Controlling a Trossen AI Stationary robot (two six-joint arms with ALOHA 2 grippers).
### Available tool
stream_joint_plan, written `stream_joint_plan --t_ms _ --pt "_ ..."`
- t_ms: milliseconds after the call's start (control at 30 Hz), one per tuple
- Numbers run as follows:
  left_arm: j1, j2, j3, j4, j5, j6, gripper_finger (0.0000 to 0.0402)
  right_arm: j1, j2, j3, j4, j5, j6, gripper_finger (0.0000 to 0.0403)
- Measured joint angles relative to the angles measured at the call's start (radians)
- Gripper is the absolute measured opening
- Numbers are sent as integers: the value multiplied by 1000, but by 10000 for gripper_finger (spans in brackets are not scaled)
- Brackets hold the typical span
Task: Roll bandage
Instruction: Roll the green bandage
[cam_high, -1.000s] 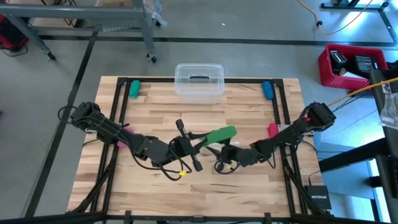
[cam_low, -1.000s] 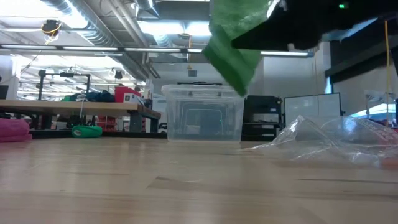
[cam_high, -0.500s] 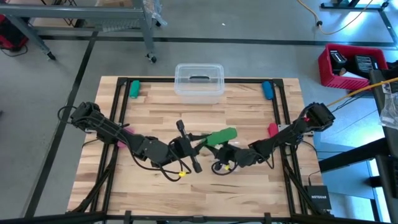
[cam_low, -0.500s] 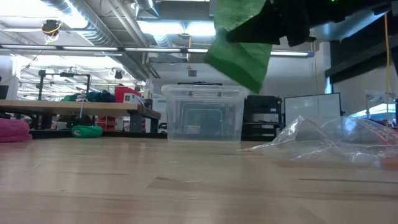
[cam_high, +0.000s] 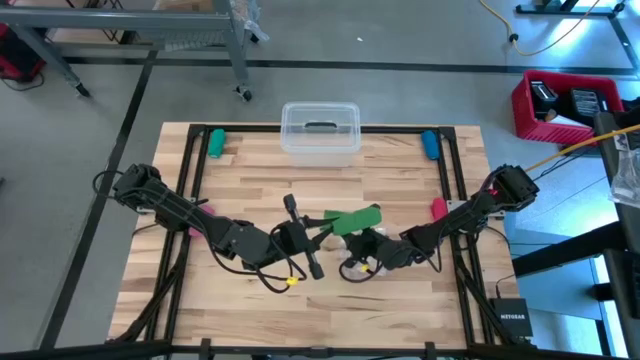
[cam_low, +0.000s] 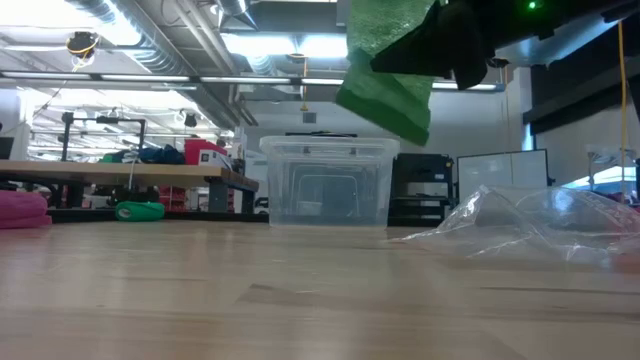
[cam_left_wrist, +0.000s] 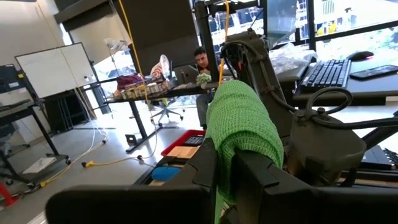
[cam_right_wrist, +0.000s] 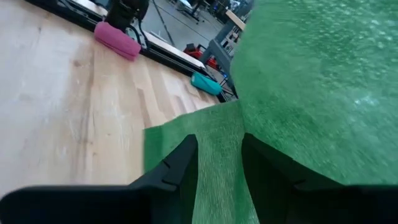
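Note:
The bright green bandage (cam_high: 355, 218) hangs in the air over the middle of the table, between my two grippers. My left gripper (cam_high: 320, 234) comes in from the left and is shut on it; in its wrist view the bandage (cam_left_wrist: 241, 134) bulges up as a thick wad between the fingers. My right gripper (cam_high: 358, 243) comes in from the right and is part open around a flat stretch of the bandage (cam_right_wrist: 292, 93). In the low view a loose flap (cam_low: 385, 95) hangs below the dark gripper, clear of the table. My left gripper pinches a bunched, several-layered wad of the bandage (cam_left_wrist: 225, 177) between its two fingers (cam_left_wrist: 202, 171), coming in level from the table's left. The wad stands up above the fingers, lifted clear of the table. My right gripper has a narrow flat strip of the bandage (cam_right_wrist: 217, 165) between its two part-open fingers (cam_right_wrist: 179, 165), coming in about level from the table's right. The strip runs along the fingers. The rest of the cloth spreads wide beyond them, clear of the table.
A clear plastic box (cam_high: 320, 130) stands at the far edge, and a crumpled clear bag (cam_low: 530, 225) lies under the grippers. Small rolls lie at the sides: green (cam_high: 215, 142) and blue (cam_high: 430, 145) at the far corners, pink (cam_high: 438, 208) at the right.
My right gripper has rolled at the wrist while staying in place. The bandage's free part has turned from slanting to lying nearly level between the grippers, and its hanging flap has risen a little and swung toward the right gripper.

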Motion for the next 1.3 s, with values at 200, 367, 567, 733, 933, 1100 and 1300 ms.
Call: stream_joint_plan --t_ms 200,367,567,733,933,1100,1300 --pt "0 0 0 13 55 -21 24 -25 0 0 -37 0 4 124" --pt "3 1 0 40 160 -59 24 -73 0 0 -33 -46 3 120" --pt "3 1 0 40 161 -53 24 -110 -1 0 -17 -152 8 38" --pt "0 2 -1 75 156 14 24 -103 -1 -1 -76 -357 66 21" --pt "-1 2 -1 59 148 30 24 -70 -29 -1 -166 -437 310 115" --pt "-18 1 -1 53 95 77 24 25 -133 -1 -370 -602 469 201" --pt "-44 -4 -1 57 76 136 24 146 -320 -1 -718 -616 699 252"
